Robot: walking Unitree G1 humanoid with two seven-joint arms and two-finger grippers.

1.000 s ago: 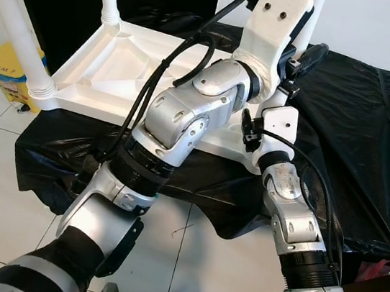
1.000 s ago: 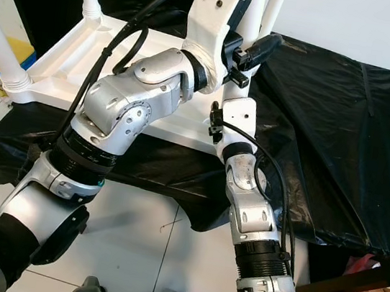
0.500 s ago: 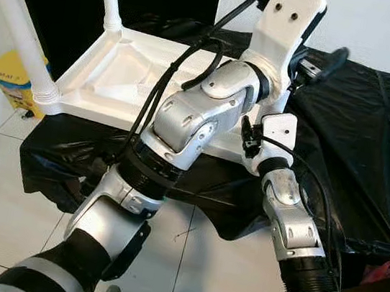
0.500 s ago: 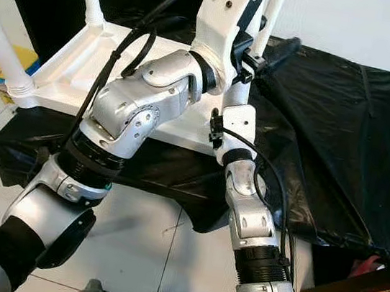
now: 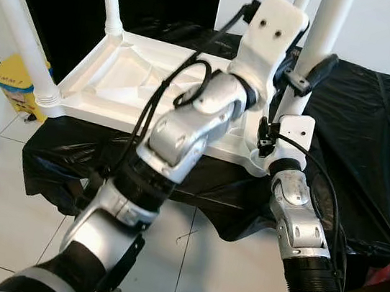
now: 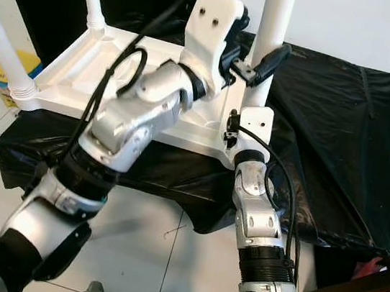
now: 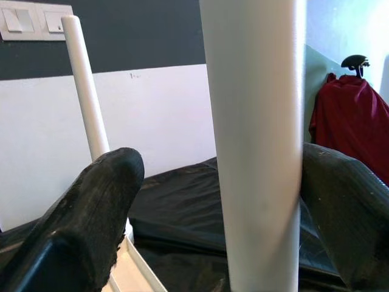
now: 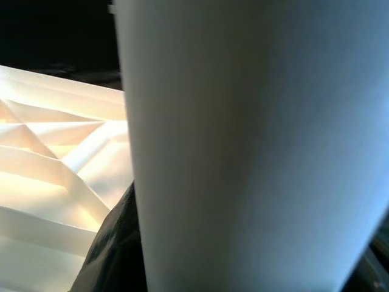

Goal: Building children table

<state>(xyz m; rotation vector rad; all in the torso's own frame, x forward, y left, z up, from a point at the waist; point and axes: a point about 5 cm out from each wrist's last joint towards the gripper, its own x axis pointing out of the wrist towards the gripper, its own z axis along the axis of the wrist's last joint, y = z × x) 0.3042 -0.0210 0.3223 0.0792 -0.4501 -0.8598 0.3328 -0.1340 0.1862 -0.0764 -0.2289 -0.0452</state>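
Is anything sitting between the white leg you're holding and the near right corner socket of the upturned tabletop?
Nothing visible. The white plastic table leg stands upright at the near right corner of the upturned white tabletop. The left gripper straddles the leg; the right gripper is low by the corner.

The table leg [image 6: 276,27] runs past the frame's top; the left arm [image 5: 192,116] hides part of the tabletop [image 5: 117,80].

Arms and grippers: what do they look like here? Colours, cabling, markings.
Both arms are silver metal segments with black ribbed joint collars. The left arm is bulkier, ending in a white wrist housing with two dark screw holes; thick black cables loop along it. The right arm carries a small white bracket and a thin black cable. Gripper fingers are matte black and rounded. No markings are legible.
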